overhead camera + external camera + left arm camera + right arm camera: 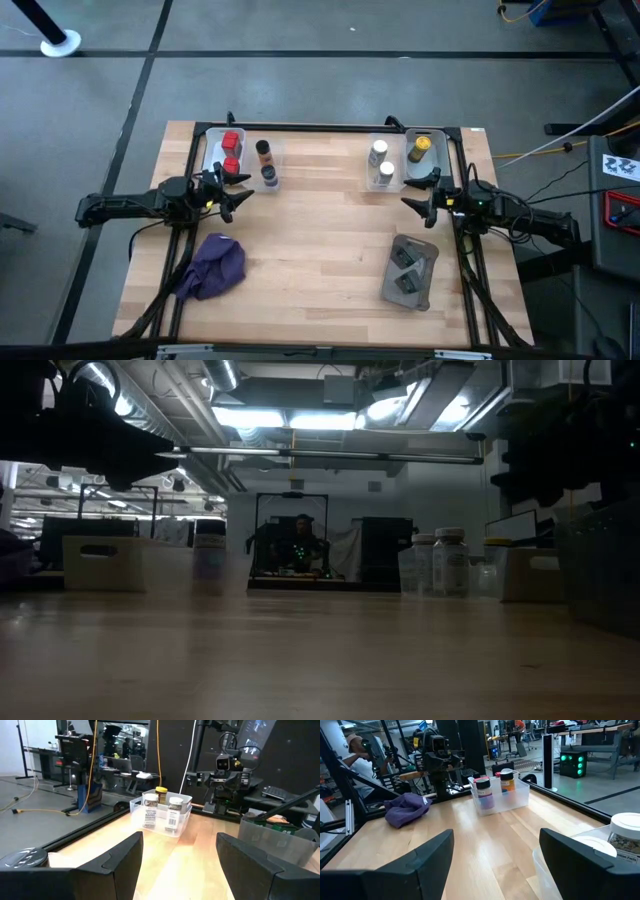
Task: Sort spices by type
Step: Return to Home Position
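Well, the red cubes [231, 150] sit together in one bin [209, 155] at upper left, the white-capped bottles [379, 160] are grouped at upper right; left gripper [236, 196] and right gripper [420, 199] hang mid-frame, fingers apart, empty, likely parked clear

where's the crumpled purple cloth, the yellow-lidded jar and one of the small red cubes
crumpled purple cloth [216, 266], high view, middle of its folds
yellow-lidded jar [423, 144], high view, top of its lid
small red cube [231, 141], high view, its top face
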